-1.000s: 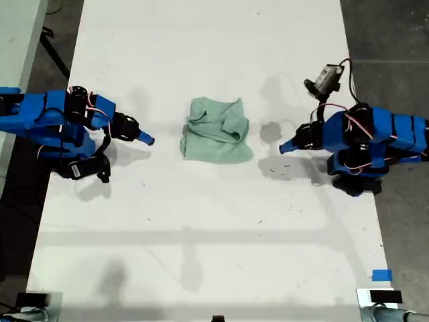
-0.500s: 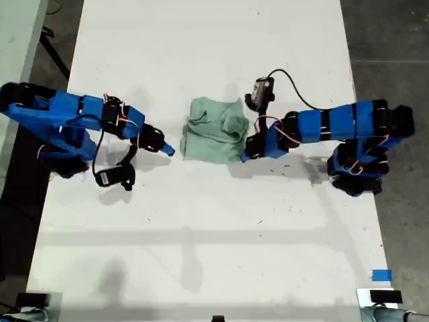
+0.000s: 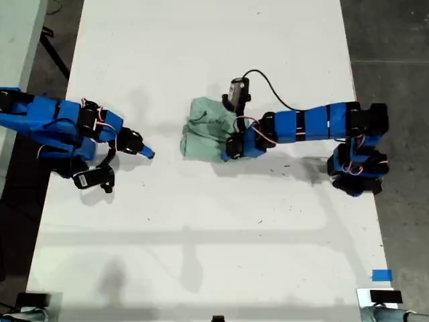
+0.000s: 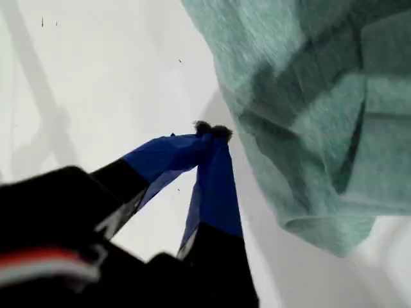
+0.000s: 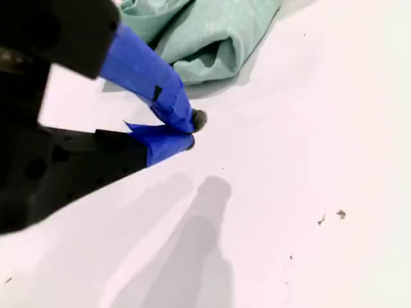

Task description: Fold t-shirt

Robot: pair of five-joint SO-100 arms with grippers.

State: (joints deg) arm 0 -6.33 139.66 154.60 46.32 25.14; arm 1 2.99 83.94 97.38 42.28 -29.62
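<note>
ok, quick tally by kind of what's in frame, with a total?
t-shirt: 1
grippers: 2, my first gripper and my second gripper
blue tape piece: 1
white table: 1
Total: 5

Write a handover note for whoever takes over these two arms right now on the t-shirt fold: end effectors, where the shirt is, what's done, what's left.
My first end effector: shut, empty, tips at the t-shirt's edge on the exterior view's right.
My second end effector: shut, empty, apart from the shirt, on the exterior view's left.
T-shirt: mid-table, a compact but rumpled bundle.
Done: roughly gathered.
Left: probably neatening the folds.
</note>
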